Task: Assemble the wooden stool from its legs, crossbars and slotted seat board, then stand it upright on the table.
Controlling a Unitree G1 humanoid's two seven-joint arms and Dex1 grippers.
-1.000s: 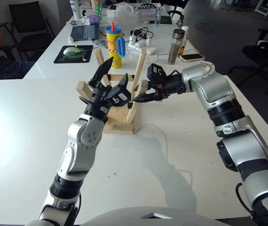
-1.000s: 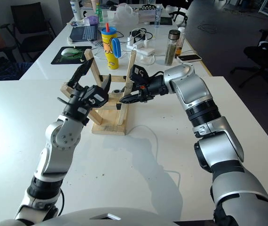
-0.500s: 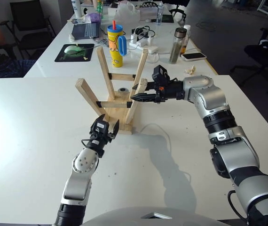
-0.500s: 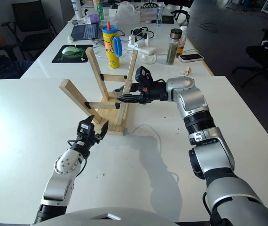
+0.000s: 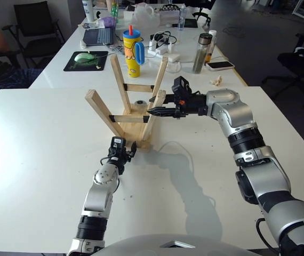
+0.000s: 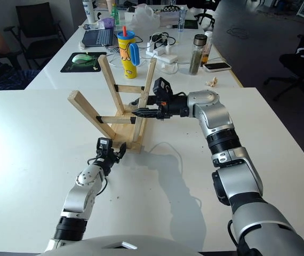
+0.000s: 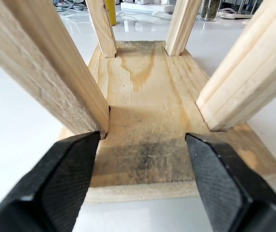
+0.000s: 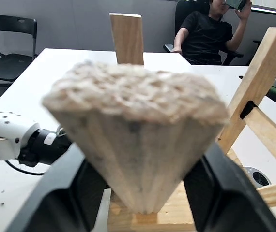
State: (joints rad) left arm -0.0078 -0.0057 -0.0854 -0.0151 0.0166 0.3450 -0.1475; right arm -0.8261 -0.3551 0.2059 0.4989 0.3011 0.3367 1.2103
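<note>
wooden leg (image 8: 137, 108) sits between right pincer's open fingers, not yet gripped (image 8: 80, 193).

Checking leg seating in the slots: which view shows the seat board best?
Left wrist view: seat board close, joints with the legs plain, framed by the open left pincer. Eye views show it small, flat on the table under the legs. Right wrist view: a strip behind the leg between the right pincer's fingers.
</note>
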